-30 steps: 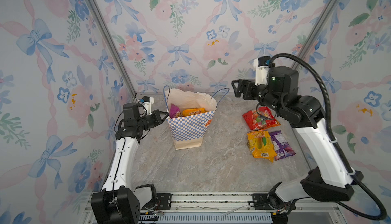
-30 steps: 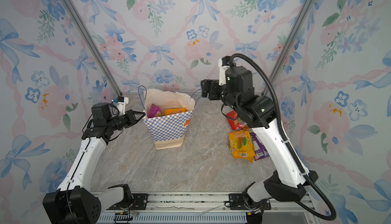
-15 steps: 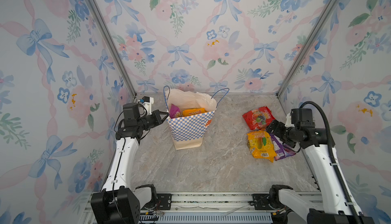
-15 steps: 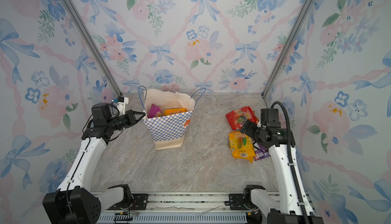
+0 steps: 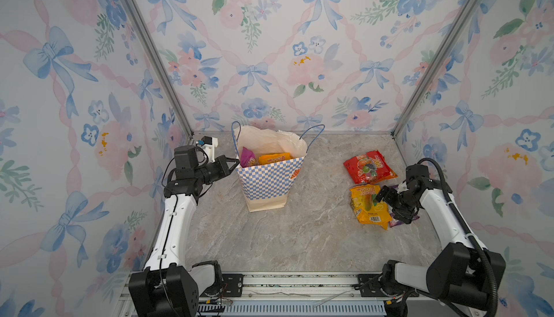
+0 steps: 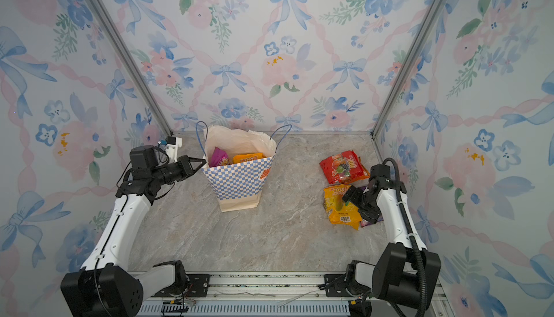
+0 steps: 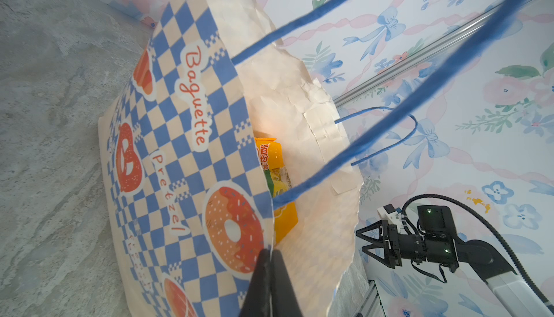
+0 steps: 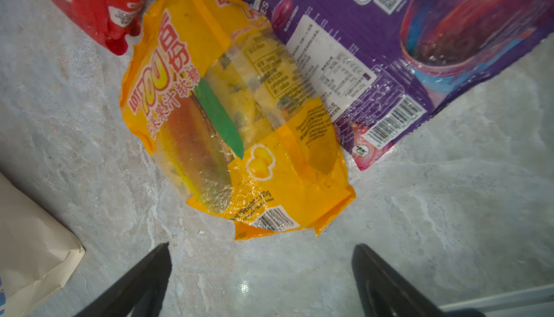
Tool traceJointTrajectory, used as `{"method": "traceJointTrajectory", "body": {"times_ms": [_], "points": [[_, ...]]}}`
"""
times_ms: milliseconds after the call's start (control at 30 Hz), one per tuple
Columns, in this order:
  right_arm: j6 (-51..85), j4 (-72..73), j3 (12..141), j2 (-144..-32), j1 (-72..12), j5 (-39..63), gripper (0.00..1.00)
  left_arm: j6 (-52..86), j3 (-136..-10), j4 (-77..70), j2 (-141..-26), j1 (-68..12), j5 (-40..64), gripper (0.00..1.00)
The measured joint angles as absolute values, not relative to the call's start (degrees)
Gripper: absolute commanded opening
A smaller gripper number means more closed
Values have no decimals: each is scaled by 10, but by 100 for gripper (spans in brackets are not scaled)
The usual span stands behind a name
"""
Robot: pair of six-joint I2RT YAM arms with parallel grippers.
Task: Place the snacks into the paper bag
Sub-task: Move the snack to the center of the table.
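The paper bag [image 5: 271,180] [image 6: 238,180] stood upright on the marbled desk [image 5: 299,237], its mouth open. The left jaws were pressed together on the top rim at the bag's corner, pinching the checkered paper [image 7: 186,138] between them. Just past that pinch, inside the bag, an orange-yellow pack [image 7: 271,162] [image 5: 274,159] leaned against the cream inner wall. In both top views a purple pouch [image 5: 248,158] [image 6: 218,159] stuck up beside it, nearer the left jaws. The blue cord handles [image 7: 359,162] looped up and away from the rim. Well apart from the bag, the right jaws were spread wide and held nothing, hanging over the remaining snacks. A yellow "100" pack [image 8: 239,126] [image 5: 368,206] lay flat on the desk just ahead of the two tips, in line with the gap between them and not touching either. A purple packet [image 8: 419,45] [image 5: 403,222] lay against that pack's far side, slightly tucked under it, and largely hidden below the right arm [image 5: 434,207] in both top views. A red "100" pack [image 8: 99,9] [image 5: 368,167] lay farther out beyond the yellow one, its corner touching it.
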State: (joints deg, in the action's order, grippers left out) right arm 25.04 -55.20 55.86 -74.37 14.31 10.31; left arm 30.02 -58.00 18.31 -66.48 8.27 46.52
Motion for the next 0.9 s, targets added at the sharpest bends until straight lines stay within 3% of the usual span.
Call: {"method": "traceJointTrajectory", "body": {"times_ms": [467, 900], "points": [[237, -496, 589, -890, 174, 116, 96, 300, -580, 183, -665, 83, 463, 0], [262, -474, 688, -1001, -85, 118, 96, 300, -580, 183, -665, 83, 463, 0]]}}
